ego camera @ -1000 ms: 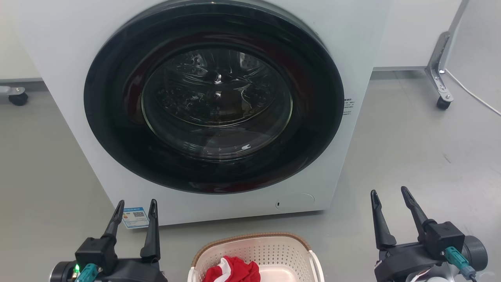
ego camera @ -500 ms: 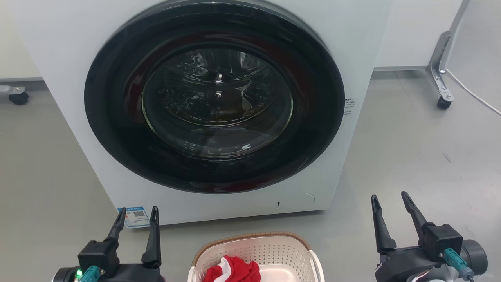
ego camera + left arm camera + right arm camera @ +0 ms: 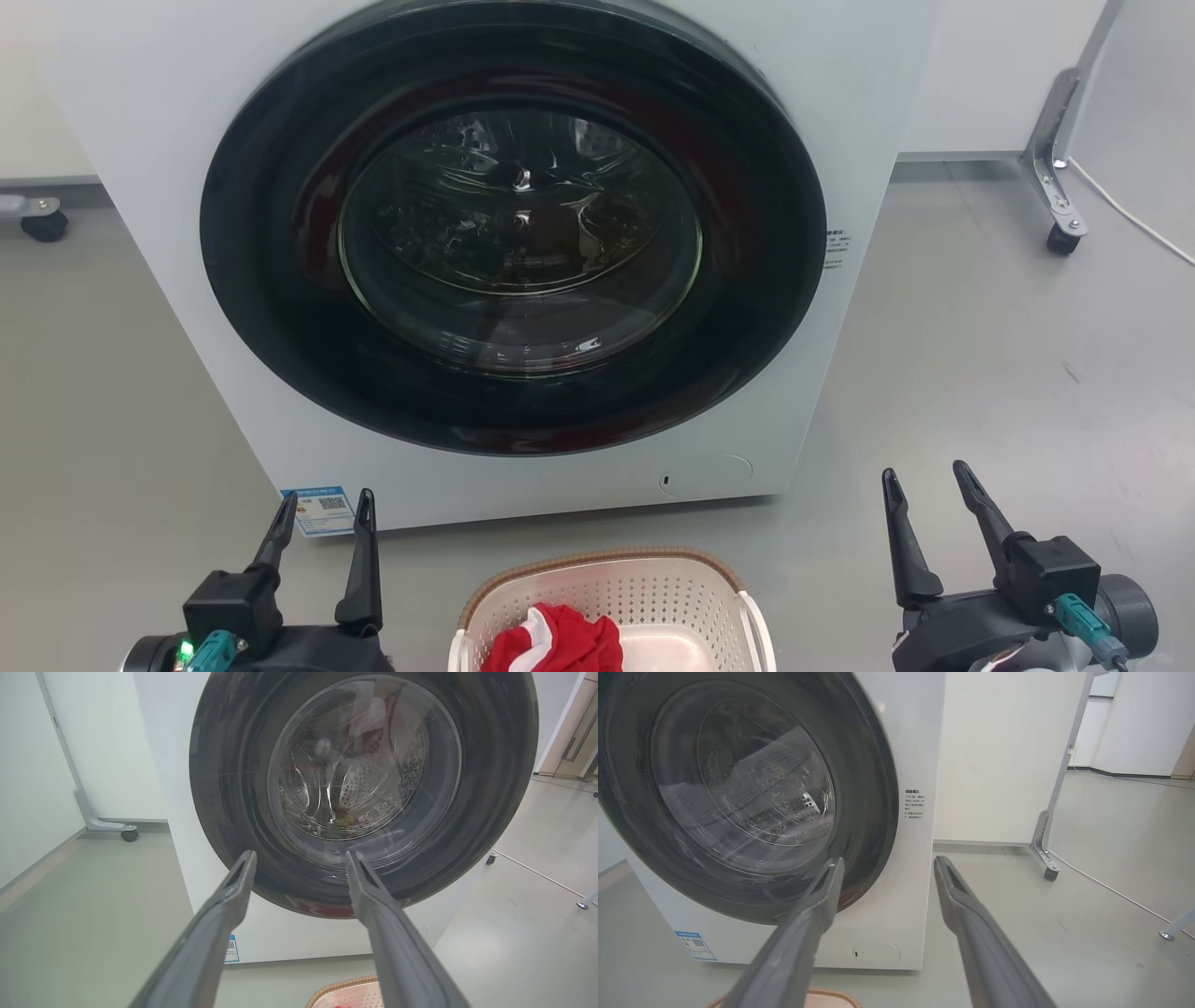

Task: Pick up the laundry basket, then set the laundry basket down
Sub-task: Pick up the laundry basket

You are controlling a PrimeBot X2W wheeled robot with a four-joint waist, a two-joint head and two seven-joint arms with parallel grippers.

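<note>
basket: cream-white perforated plastic laundry basket, brown woven rim, on the grey floor between both arms, just before the white washing machine
left pincer: parted, empty
right pincer: parted, empty
risk: lopsided handle grabs would probably tip it

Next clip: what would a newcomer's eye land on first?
The washing machine, its big dark round door shut, looms at centre. On the floor before it sits the laundry basket holding a red-and-white cloth, between the open left tool and right tool.
</note>
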